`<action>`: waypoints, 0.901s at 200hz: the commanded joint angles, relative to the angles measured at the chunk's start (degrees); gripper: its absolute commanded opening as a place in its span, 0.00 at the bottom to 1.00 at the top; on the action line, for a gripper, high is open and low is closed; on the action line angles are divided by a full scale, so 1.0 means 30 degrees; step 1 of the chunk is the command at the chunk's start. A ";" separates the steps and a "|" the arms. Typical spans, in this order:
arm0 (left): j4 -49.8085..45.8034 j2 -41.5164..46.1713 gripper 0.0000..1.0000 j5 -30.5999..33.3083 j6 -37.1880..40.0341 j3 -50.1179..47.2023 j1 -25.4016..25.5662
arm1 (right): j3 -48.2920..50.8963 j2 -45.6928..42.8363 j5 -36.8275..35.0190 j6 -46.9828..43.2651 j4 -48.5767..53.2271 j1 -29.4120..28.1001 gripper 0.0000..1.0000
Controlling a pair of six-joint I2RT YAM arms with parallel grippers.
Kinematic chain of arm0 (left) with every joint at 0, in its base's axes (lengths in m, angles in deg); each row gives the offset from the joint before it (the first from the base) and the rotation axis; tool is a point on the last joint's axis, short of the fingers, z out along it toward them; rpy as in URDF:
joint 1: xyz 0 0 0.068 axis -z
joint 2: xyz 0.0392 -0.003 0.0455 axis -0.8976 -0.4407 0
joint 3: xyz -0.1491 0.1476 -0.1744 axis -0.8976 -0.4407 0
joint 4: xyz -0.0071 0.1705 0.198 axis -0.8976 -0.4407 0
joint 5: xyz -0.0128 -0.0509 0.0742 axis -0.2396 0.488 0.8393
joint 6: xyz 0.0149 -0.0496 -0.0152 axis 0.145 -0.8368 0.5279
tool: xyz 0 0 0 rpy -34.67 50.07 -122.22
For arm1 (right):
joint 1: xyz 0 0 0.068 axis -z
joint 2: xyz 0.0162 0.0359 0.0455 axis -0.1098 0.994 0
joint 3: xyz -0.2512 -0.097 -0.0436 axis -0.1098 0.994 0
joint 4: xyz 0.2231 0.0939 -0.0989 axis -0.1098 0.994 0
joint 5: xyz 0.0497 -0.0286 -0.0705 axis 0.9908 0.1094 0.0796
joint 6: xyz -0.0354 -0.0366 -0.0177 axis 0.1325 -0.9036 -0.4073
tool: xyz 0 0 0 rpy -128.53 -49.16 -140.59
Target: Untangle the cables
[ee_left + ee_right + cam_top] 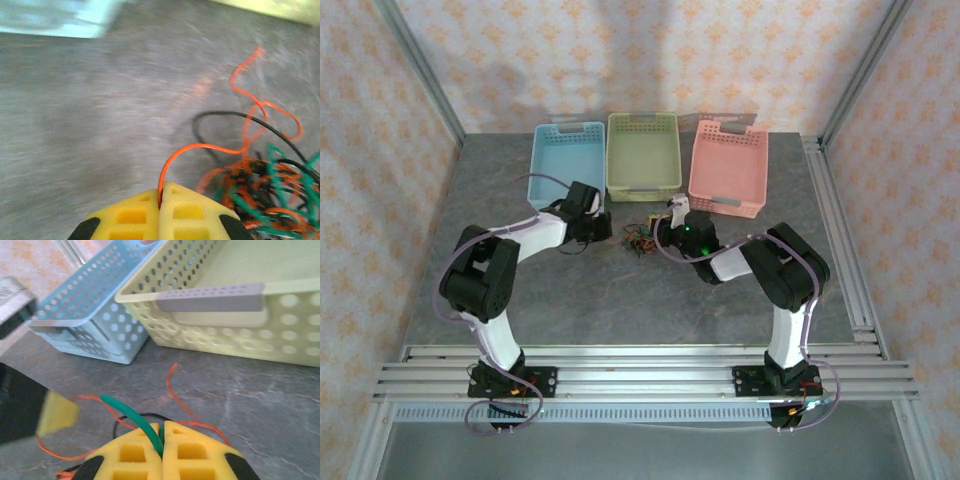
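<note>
The cables (638, 242) lie in a small tangle of orange, black and green wires on the grey table, between my two grippers. My left gripper (603, 228) is at the tangle's left side. In the left wrist view its yellow pads (162, 192) are shut on an orange cable (200, 146) that arcs away to the bunch (265, 190). My right gripper (672, 216) is at the tangle's right side. In the right wrist view it (163, 432) is shut on a green cable (135, 415), with orange and black strands (172, 390) beside it.
Three perforated baskets stand in a row behind the tangle: blue (566, 165), yellow-green (643, 152) and pink (728, 168). The blue basket (95, 310) and the yellow-green one (225, 305) are close ahead of the right gripper. A yellow pad of the left gripper (57, 412) shows at that view's left.
</note>
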 commanded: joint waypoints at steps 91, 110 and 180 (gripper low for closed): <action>0.2820 0.4069 0.00 0.3359 -0.4345 -0.5015 -0.3894 | 0.3852 -0.3249 -1.2599 -0.0342 -0.3284 0.0442 0.00; 0.3194 0.4444 0.00 0.3514 -0.4951 -0.5646 -0.4494 | 0.4146 -0.3465 -1.4438 -0.0128 -0.3399 0.0450 0.00; 0.4204 0.5760 0.00 0.2824 -0.6549 -0.7901 -0.7813 | 0.4292 -0.3507 -1.8788 0.0384 -0.3341 0.0446 0.00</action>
